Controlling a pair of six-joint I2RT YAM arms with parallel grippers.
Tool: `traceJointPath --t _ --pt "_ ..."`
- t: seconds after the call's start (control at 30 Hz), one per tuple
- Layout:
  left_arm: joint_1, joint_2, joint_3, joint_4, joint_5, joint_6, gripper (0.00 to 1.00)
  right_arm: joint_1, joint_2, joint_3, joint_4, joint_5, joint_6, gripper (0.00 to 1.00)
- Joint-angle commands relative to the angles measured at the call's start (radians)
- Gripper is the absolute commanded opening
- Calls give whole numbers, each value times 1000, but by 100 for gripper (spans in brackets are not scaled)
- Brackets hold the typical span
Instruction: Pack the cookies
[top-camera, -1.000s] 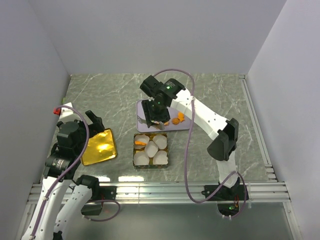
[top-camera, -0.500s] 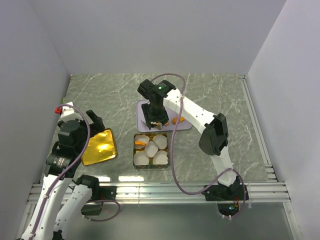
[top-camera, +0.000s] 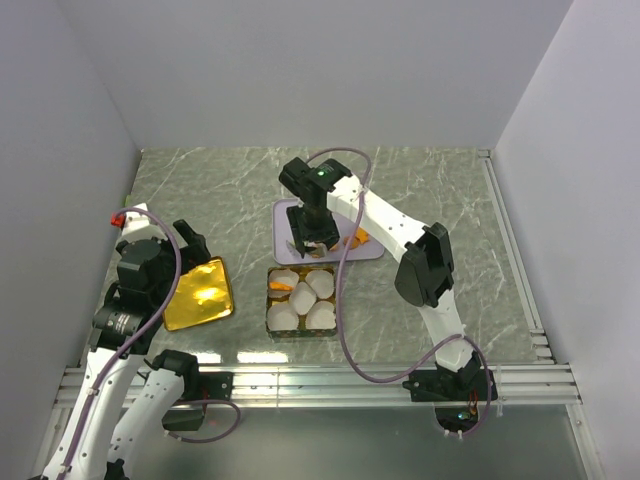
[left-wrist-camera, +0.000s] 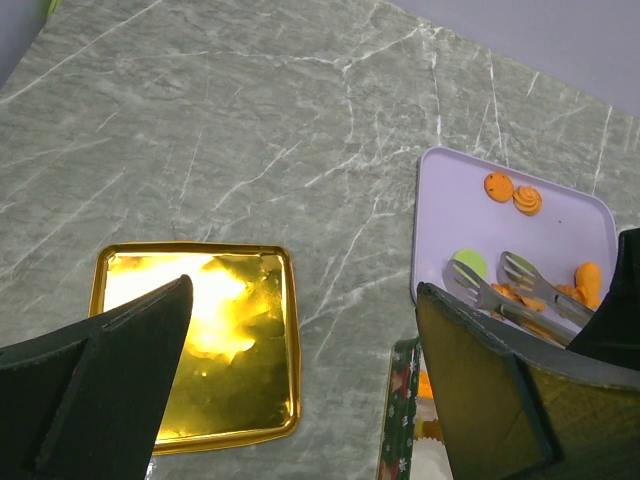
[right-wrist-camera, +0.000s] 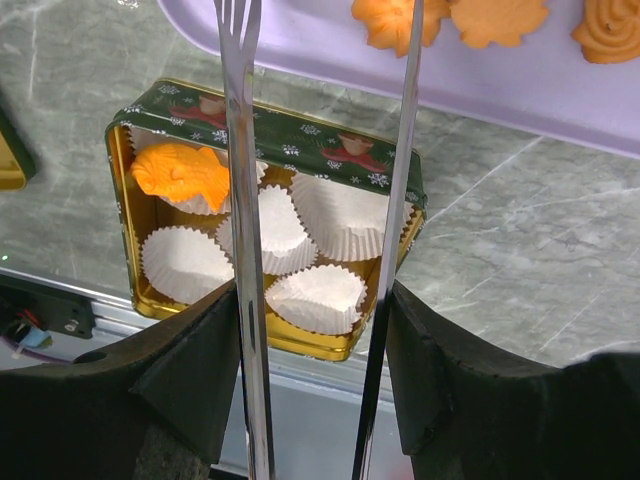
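- The left claw (left-wrist-camera: 303, 290) hangs wide open with nothing in it, over the near-left part of the marble table (left-wrist-camera: 250, 130).
- Just below it lies a gold lid (left-wrist-camera: 200, 350), flat, at 9 o'clock from the tin and apart from it.
- The green-walled tin (right-wrist-camera: 300, 140) sits near the table's middle, lined with white paper cups (right-wrist-camera: 185, 262).
- One fish-shaped cookie (right-wrist-camera: 180, 172) lies in the cup at the tin's 10 o'clock corner.
- The right claw (right-wrist-camera: 312, 300) holds a pair of metal tongs (right-wrist-camera: 237, 150), one finger pressed against each arm.
- At 12 o'clock from the tin, just beside it, is a lavender tray (left-wrist-camera: 560, 225).
- The rest of the cookies (left-wrist-camera: 498, 186) lie scattered on that tray, orange ones plus a green cookie (left-wrist-camera: 468, 265).
- The tongs' tips hang over the tray, close to the green one.
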Motion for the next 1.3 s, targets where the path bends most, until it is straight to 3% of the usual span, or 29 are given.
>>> traceJointPath --t 0.0,0.43,0.67,1.27 --pt "-3 1 11 23 1 12 99 -2 19 49 15 -6 -11 62" --pt "-2 -4 9 23 -3 9 100 -2 51 67 9 -8 -14 60" --pt "-2 -4 11 25 -2 13 99 -3 36 52 10 -23 -6 53" --pt "-2 -7 8 26 1 15 99 -6 -12 127 -37 -11 16 45"
